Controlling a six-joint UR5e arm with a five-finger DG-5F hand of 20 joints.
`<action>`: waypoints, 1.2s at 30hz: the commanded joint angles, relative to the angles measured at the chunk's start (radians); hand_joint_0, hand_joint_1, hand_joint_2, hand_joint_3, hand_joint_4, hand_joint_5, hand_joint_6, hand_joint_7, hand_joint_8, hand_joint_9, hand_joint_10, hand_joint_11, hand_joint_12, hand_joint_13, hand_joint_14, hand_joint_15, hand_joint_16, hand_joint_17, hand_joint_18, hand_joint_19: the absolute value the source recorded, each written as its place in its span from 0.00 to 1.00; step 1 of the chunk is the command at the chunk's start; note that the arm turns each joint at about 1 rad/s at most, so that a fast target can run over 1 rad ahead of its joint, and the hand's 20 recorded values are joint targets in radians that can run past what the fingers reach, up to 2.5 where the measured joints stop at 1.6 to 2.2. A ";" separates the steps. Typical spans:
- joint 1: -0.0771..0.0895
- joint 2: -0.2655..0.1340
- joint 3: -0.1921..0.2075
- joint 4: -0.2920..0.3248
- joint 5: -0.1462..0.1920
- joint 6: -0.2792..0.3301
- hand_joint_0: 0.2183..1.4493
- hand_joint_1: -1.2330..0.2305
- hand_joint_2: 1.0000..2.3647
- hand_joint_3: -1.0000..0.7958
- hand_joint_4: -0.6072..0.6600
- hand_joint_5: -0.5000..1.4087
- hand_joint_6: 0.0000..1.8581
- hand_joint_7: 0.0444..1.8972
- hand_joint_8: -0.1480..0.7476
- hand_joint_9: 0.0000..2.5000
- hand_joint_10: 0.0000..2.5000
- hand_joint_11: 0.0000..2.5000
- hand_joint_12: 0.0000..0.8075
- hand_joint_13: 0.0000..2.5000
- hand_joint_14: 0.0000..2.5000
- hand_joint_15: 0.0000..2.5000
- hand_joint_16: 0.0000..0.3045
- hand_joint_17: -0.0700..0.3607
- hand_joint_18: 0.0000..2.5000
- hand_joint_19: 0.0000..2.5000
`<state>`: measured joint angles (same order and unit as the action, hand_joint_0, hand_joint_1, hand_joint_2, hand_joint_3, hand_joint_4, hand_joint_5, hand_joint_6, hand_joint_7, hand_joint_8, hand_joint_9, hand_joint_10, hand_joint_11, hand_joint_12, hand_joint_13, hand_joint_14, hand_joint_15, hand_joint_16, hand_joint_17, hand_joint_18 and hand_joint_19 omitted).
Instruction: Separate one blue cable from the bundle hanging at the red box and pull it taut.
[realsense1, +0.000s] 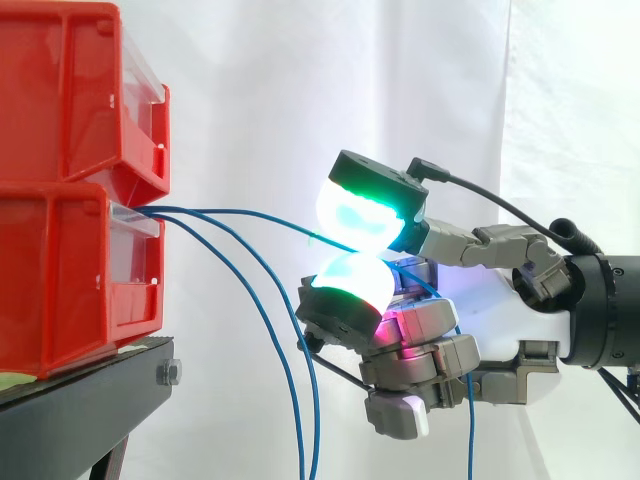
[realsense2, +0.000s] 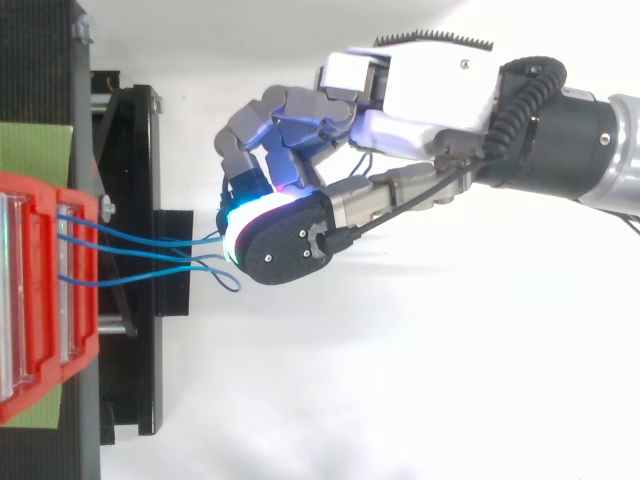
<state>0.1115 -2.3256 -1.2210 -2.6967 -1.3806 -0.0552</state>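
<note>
One blue cable (realsense1: 250, 214) is running from the red box (realsense1: 70, 270) to our hand (realsense1: 425, 320), where opposing pads (realsense1: 352, 218) are pinching it; the bundle (realsense1: 305, 420) is drooping below. We are judging it separated; next we are needing a steady pull away from the box.

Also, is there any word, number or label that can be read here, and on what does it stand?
None can be read. The red bins, their clear front strips, the black stand and the hand pinching a blue cable bear no legible text.
</note>
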 joint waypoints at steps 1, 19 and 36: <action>0.000 0.000 0.000 0.000 0.000 0.000 0.38 0.45 0.01 0.39 0.60 0.11 0.52 0.69 0.44 0.16 0.77 0.44 0.30 0.25 0.71 0.56 0.10 0.32 0.31 0.50; -0.001 0.000 0.000 0.000 0.000 0.000 0.38 0.45 0.02 0.41 0.61 0.11 0.52 0.68 0.44 0.16 0.77 0.44 0.31 0.25 0.72 0.55 0.09 0.31 0.30 0.50; -0.001 0.000 0.000 0.000 0.000 0.000 0.38 0.44 0.02 0.41 0.61 0.11 0.52 0.68 0.44 0.16 0.78 0.44 0.31 0.25 0.72 0.55 0.09 0.31 0.30 0.51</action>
<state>0.1114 -2.3255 -1.2210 -2.6968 -1.3806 -0.0552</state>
